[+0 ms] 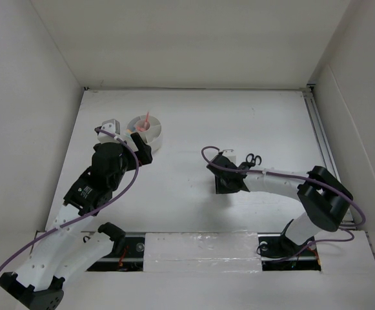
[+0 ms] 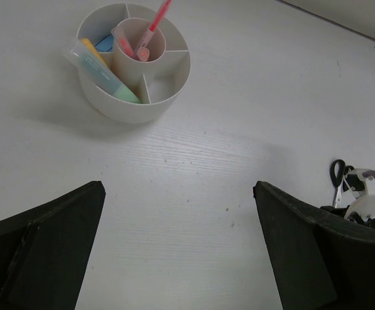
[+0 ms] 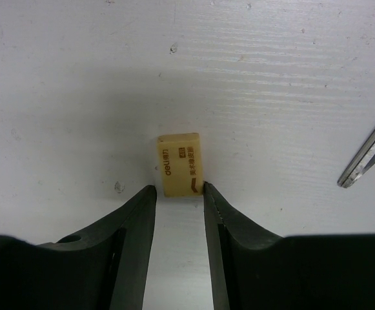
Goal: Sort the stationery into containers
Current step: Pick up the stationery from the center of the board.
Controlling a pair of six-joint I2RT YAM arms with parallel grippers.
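A round white cup with inner dividers stands at the back left. It holds pink and red pens, an orange and green highlighter and a blue piece. My left gripper is open and empty over bare table just in front of the cup. My right gripper is down at the table, its fingertips part open around the near end of a tan eraser. Black-handled scissors lie just right of it; one blade tip shows in the right wrist view.
White walls enclose the table on the left, back and right. A rail runs along the right edge. Purple cables trail along both arms. The scissors also show in the left wrist view beside the right arm.
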